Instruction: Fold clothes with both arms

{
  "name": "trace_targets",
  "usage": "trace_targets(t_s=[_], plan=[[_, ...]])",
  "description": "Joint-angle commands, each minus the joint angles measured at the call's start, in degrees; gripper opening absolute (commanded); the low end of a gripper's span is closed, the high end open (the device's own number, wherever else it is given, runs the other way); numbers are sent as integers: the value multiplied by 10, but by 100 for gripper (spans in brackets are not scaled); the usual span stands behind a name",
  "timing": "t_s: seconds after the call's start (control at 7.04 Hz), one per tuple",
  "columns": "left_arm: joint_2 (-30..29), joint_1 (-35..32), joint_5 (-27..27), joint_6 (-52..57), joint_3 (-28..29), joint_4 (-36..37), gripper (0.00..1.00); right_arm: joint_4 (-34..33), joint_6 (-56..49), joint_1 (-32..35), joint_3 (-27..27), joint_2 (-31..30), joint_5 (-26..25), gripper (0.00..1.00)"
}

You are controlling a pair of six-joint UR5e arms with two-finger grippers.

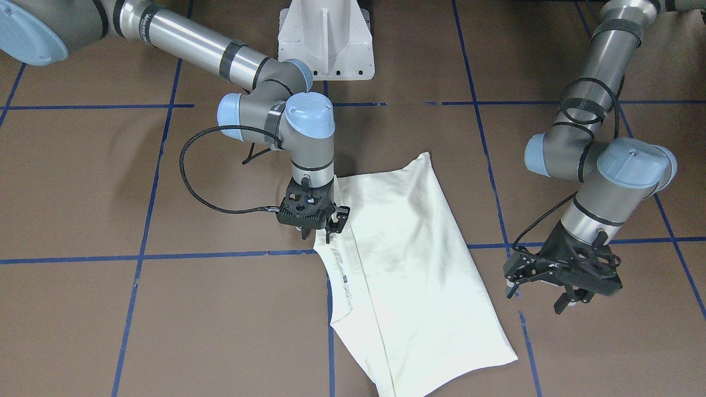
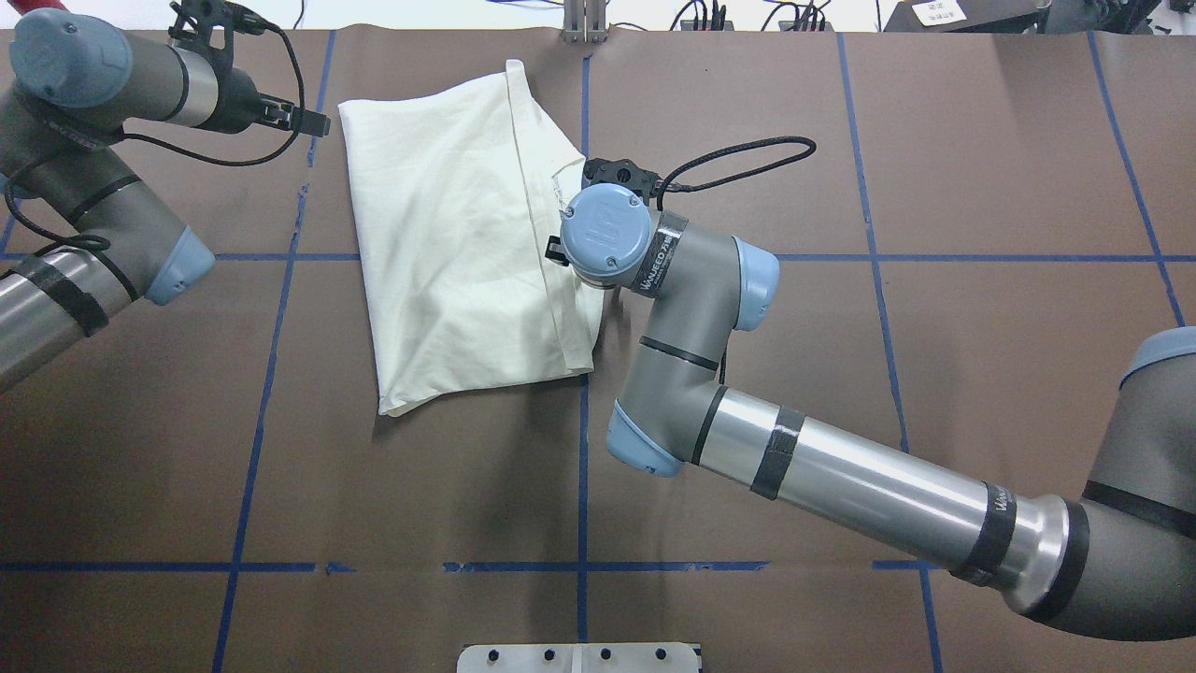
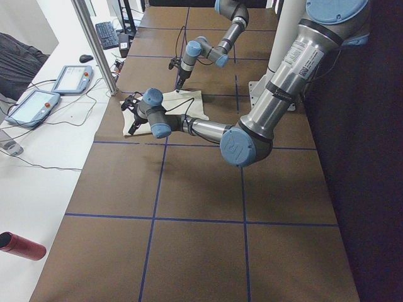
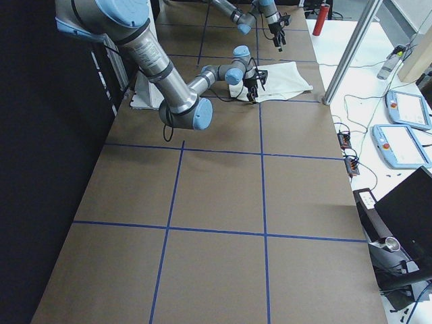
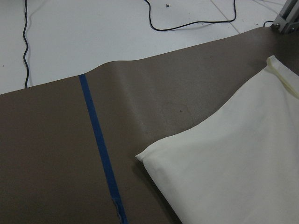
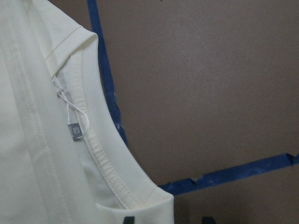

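The clothes are one cream shirt (image 1: 408,248), folded lengthwise and plain side up on the brown table; it also shows in the overhead view as the shirt (image 2: 448,234). No print is visible. My right gripper (image 1: 315,234) stands open at the shirt's collar edge. In the right wrist view the collar (image 6: 100,154) and a small grey label (image 6: 74,131) lie just ahead, with black fingertips (image 6: 127,220) apart at the bottom edge. My left gripper (image 1: 538,295) hangs open beside the shirt's other long side, clear of the cloth. The left wrist view shows a shirt corner (image 5: 142,157) and no fingers.
The white pedestal base (image 1: 325,38) stands at the robot's side of the table. Blue tape lines (image 1: 165,256) grid the brown mat. Beyond the mat's far edge (image 5: 121,63) lies a white surface with cables, two pendants (image 3: 69,78) and a red cylinder (image 3: 22,245).
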Motion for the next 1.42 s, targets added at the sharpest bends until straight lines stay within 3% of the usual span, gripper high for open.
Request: trace_targets(t_s=[0.0,0.28,0.57,0.71,0.99,1.14,1.28], plan=[[0,-1,0,0,0,-1,100,38,2,-5,-9,-6,-5,51],[1,-1,0,0,0,-1,100,38,9,-4,-8,1,-5,0],[1,0,0,-3,0,-1,100,34,5,-4,0,-3,1,0],[1,0,0,-5,-2,-1,100,33,2,-4,41,-36,3,0],[1,1,0,-6,-4,-1,100,33,2,-17,221,-190,-1,0],[1,1,0,-6,-4,-1,100,34,2,-31,278,-242,-4,0],[1,1,0,-6,-4,-1,100,34,2,-35,297,-258,-4,0]])
